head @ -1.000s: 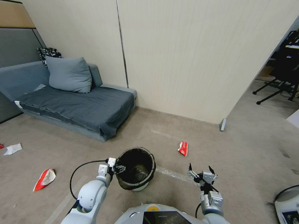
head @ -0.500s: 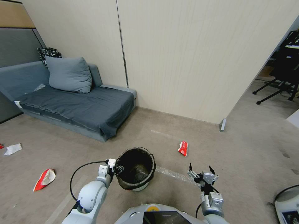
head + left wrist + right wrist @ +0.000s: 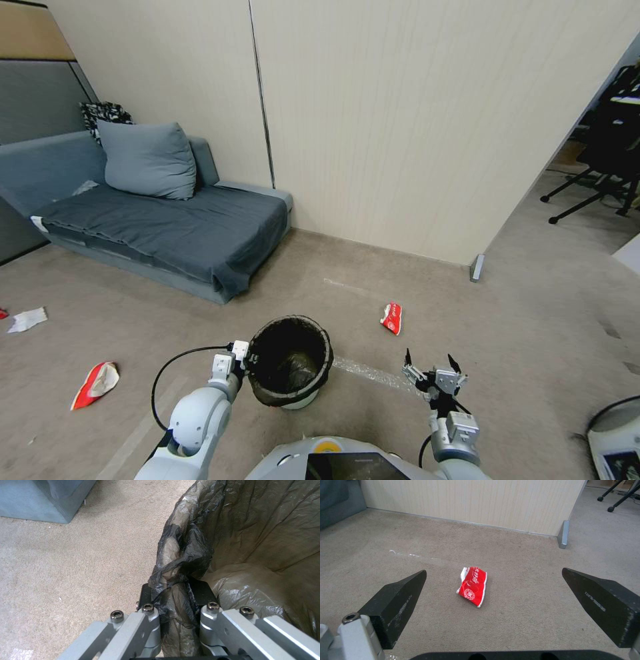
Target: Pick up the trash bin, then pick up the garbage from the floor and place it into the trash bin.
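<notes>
Beside the trash bin (image 3: 291, 361), on its sofa-facing side, the left gripper (image 3: 248, 361) sits at the rim with its jaws pinching the rim and the dark bag liner (image 3: 181, 562) folded over it, one jaw outside the wall and one inside. Change over the last second: the left gripper has drawn slightly closer onto the rim; the bin's outline against the carpet has not shifted, so it is judged gripped but not yet clearly lifted. Meaning for the task: the first step, taking up the bin, is nearly done, and collecting litter has not begun. Right gripper (image 3: 432, 373): on the far side of the bin from the left gripper, well apart from it, unmoved over that second, jaws spread wide and empty, aimed at the red-and-white wrapper (image 3: 472, 586), which lies flat on the carpet beyond the bin toward the wall (image 3: 400, 120). Other garbage: a second red-and-white wrapper (image 3: 96, 383) on the sofa side of the bin, well apart from it; a white paper scrap (image 3: 28, 319) farther out the same way. Edges: sofa (image 3: 160, 227) beyond the bin, its nearest corner near but not touching; wall corner with a grey floor piece (image 3: 477, 267) beyond the nearer wrapper. Open room: bare carpet between the bin and each wrapper, nothing standing in the right gripper's line.
</notes>
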{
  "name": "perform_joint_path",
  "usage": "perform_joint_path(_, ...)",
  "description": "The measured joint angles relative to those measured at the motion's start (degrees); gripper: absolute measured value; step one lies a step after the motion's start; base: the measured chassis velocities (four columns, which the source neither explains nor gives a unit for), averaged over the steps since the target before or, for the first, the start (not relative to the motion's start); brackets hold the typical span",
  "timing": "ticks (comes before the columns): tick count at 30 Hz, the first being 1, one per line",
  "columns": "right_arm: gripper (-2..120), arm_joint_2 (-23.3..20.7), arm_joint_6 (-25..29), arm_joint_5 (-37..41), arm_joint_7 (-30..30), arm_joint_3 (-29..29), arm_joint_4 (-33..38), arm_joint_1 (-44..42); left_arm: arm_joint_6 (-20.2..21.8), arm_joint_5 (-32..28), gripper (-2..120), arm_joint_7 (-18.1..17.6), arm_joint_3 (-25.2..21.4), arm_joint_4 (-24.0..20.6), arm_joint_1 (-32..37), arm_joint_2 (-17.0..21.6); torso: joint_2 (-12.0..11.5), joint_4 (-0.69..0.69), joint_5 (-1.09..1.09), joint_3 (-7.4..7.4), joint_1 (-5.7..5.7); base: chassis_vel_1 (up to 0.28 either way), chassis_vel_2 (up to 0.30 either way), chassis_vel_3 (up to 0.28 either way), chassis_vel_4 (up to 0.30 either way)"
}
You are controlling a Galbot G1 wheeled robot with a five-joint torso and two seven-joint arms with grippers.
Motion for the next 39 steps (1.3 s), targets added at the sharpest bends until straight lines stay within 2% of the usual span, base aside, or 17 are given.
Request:
perform_joint_path(9,100,0.0,-0.3,0.0,-0.1,0.0,0.1,0.3,-0.2,-0.4,9,0.7,-0.2,-0.8,0.3,-0.1,0.0,0.00,0.00,0.00,0.00,0.000,0.000,0.000,0.000)
perform_joint_path(14,100,0.0,-0.7,0.0,-0.1,0.0,0.9,0.5,-2.3,-0.7,8,1.0,-0.8,-1.9,1.0,0.0,0.0,0.00,0.00,0.00,0.00,0.000,0.000,0.000,0.000)
perform_joint_path(16,100,0.0,-1.4,0.4,-0.1,0.1,1.7,0.9,-3.6,-1.5,7,1.2,-1.5,-3.6,2.0,0.1,0.0,0.01,0.01,0.00,0.00,0.000,0.000,0.000,0.000)
perform_joint_path(23,100,0.0,-1.8,0.5,-0.2,0.3,2.3,1.1,-4.9,-1.8,7,1.9,-2.2,-4.8,2.7,0.2,0.0,0.01,0.01,0.00,0.00,0.000,0.000,0.000,0.000)
perform_joint_path(32,100,0.0,-1.8,1.1,-0.1,0.4,3.2,0.9,-10.7,-3.3,7,6.8,-4.9,-6.7,5.3,0.5,0.0,0.01,0.01,0.00,0.00,0.000,0.000,0.000,0.000)
perform_joint_path(39,100,0.0,-1.8,1.5,0.0,0.6,4.2,0.8,-11.8,-4.8,7,7.1,-6.4,-9.3,6.8,0.6,0.0,0.01,0.01,0.00,0.00,0.000,0.000,0.000,0.000)
